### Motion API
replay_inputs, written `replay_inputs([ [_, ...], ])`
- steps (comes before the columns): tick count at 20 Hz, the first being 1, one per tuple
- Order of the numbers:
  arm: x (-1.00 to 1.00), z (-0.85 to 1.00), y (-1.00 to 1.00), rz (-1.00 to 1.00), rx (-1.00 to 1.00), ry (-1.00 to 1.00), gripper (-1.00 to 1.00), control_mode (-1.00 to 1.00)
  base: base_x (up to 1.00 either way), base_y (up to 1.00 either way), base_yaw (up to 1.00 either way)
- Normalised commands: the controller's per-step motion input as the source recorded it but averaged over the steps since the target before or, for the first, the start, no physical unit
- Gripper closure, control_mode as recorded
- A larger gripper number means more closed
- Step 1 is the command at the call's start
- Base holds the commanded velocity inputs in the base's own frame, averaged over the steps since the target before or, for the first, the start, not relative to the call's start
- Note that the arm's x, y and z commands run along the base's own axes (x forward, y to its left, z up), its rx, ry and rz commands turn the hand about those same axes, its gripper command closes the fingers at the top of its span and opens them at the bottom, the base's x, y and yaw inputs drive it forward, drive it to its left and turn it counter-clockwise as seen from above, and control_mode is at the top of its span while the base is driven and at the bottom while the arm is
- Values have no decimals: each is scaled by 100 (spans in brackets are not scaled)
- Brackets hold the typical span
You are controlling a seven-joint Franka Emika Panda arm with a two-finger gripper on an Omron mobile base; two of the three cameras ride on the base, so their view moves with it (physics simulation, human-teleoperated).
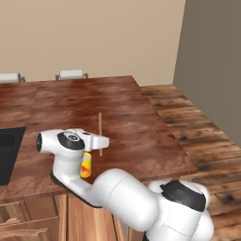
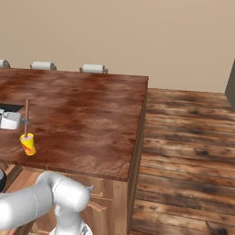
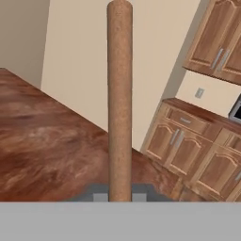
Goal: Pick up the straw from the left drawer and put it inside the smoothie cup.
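Now, going one view after another:

Left base view: we are holding the straw upright over the brown counter, its lower end sticking out below the white hand at the gripper. The smoothie cup is standing on the counter just under and a little to the left of the hand, partly hidden behind the arm, near the front edge.

Right base view: we are seeing the straw rising straight up from the gripper at the left edge of the picture. The smoothie cup is sitting just below it, pink at the rim, and the straw's bottom end seems to be hovering right above that rim; whether it is touching the contents, we cannot tell.

Hand view: we are looking along the straw, which is running up the middle of the picture from between the fingers. The fingers are clenched on the straw.

Done so far: we are judging the pick-up finished, since the straw is gripped and lifted over the counter, well out of any drawer.

Left to do: we are still needing to line the straw's lower end over the cup mouth, lower it in, and let go.
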Motion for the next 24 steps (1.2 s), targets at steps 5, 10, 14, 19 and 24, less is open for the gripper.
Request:
replay_inputs([
  [5,11,-17,19,0,-3,-4,100,-100,0,0,0],
  [10,0,-9,1,0,0,-6,100,-100,0,0,0],
  [14,0,-16,0,0,0,-6,100,-100,0,0,0],
  [19,6,-17,1,0,0,-5,100,-100,0,0,0],
  [24,8,-7,11,0,0,-4,100,-100,0,0,0],
])
